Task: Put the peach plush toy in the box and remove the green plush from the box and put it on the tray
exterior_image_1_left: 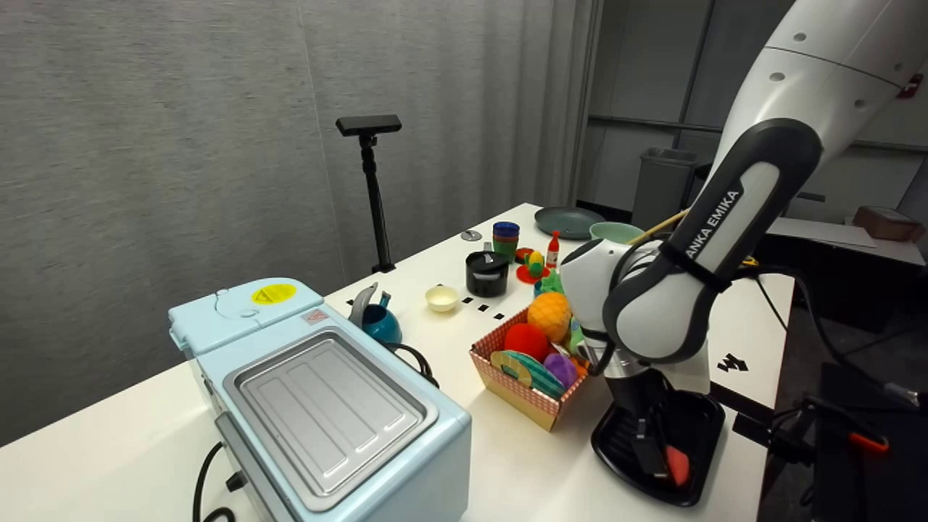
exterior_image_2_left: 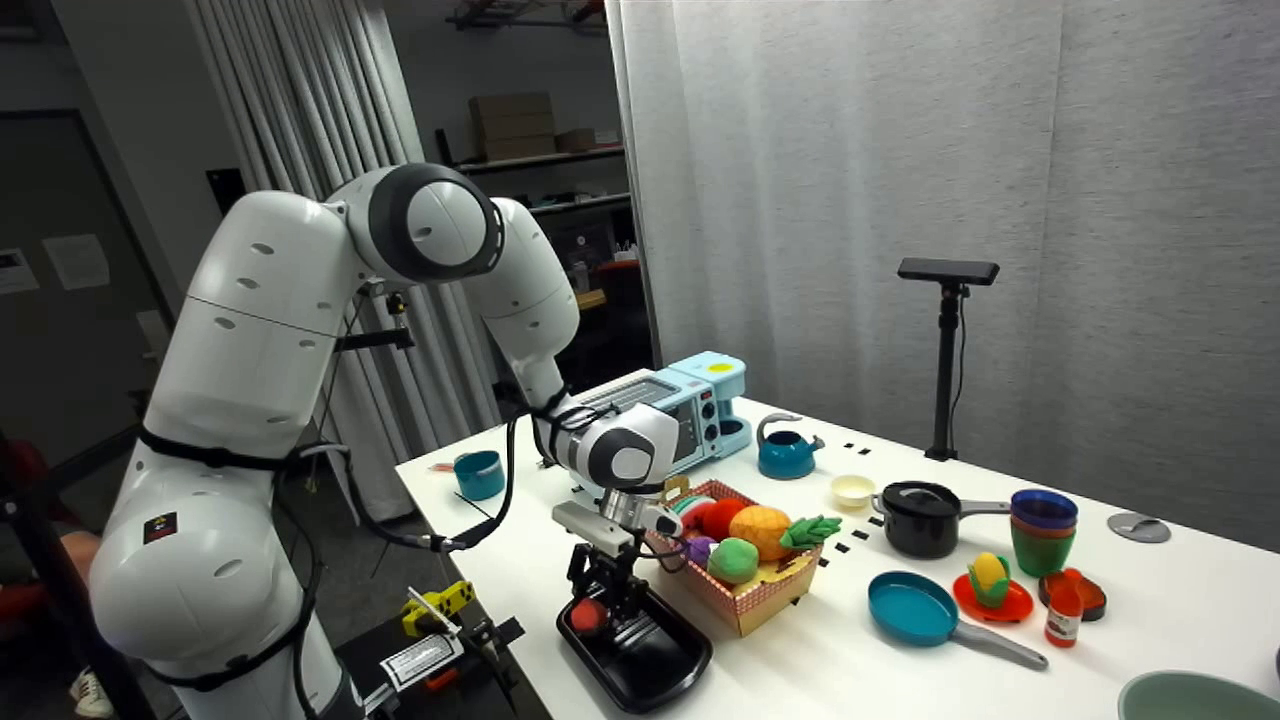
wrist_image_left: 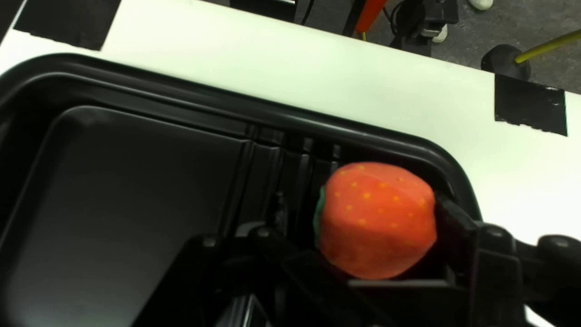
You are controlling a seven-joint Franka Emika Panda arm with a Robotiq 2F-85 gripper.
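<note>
The peach plush toy, strawberry-like with yellow dots, lies at one end of the black tray [wrist_image_left: 113, 204] in the wrist view [wrist_image_left: 376, 222]. It shows in both exterior views [exterior_image_1_left: 678, 466] [exterior_image_2_left: 588, 617]. My gripper [wrist_image_left: 363, 204] is open and lowered around it. The right finger is against or very close to the toy; a gap shows at the left finger. The tray also shows in both exterior views [exterior_image_1_left: 616, 467] [exterior_image_2_left: 650, 670]. The box [exterior_image_2_left: 770, 605] [exterior_image_1_left: 525, 399] stands beside the tray. The green plush [exterior_image_2_left: 733, 560] sits in the box's near corner, partly hidden by the arm elsewhere [exterior_image_1_left: 576, 337].
The box also holds an orange pineapple toy [exterior_image_2_left: 762, 530], a red toy [exterior_image_1_left: 526, 341], a purple toy [exterior_image_1_left: 560, 370] and a watermelon slice [exterior_image_1_left: 536, 373]. A pale-blue appliance [exterior_image_1_left: 333, 420] stands beyond the box. A kettle [exterior_image_2_left: 787, 455], pot [exterior_image_2_left: 920, 520] and pan [exterior_image_2_left: 912, 608] stand farther along.
</note>
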